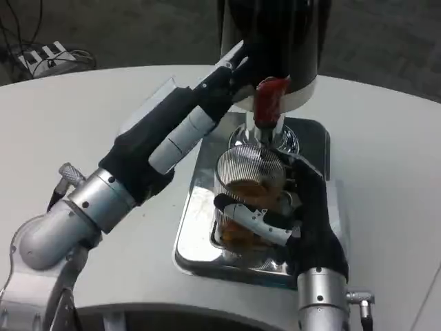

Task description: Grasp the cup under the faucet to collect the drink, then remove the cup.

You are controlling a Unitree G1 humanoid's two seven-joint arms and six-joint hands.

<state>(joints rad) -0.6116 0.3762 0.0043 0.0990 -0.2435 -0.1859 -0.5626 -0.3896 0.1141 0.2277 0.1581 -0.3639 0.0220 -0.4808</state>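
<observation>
A ribbed clear glass cup (249,181) is held above the steel drip tray (195,234) right under the chrome faucet (265,135). Amber drink fills the cup's lower half. My right hand (293,217) wraps the cup from the right and holds it. My left hand (207,103) stretches up toward the dispenser's red tap handle (272,98), and its fingertips are beside the handle; whether they touch it is unclear. The black dispenser body (275,34) rises behind.
The round white table (103,124) stretches to the left and right of the tray. A power strip with cables (45,56) lies on the floor at the far left. The dispenser blocks the space straight behind the cup.
</observation>
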